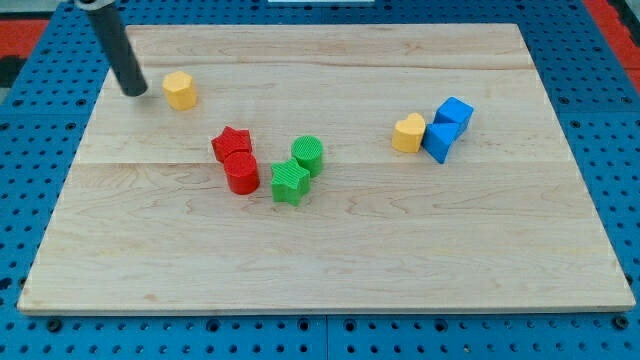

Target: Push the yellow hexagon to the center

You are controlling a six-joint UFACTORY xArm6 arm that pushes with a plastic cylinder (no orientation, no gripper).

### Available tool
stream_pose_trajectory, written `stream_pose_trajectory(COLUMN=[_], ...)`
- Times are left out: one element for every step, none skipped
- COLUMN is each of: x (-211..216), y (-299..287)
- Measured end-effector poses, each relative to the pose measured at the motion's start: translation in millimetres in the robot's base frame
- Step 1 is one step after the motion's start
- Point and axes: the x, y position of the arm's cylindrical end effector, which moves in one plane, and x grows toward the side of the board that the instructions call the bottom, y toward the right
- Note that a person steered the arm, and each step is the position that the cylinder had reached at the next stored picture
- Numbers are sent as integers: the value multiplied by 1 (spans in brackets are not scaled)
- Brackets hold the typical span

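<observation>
The yellow hexagon sits on the wooden board near its upper left. My tip rests on the board just to the view's left of the hexagon, a small gap apart from it. The rod slants up to the view's top left corner.
A red star and a red cylinder stand together left of centre, with a green cylinder and a green star beside them. At right, a yellow heart touches two blue blocks.
</observation>
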Motion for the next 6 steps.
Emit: stream_pose_trajectory(x=[-1,17,32,54,57,71], y=[47,98,57,123,210,213])
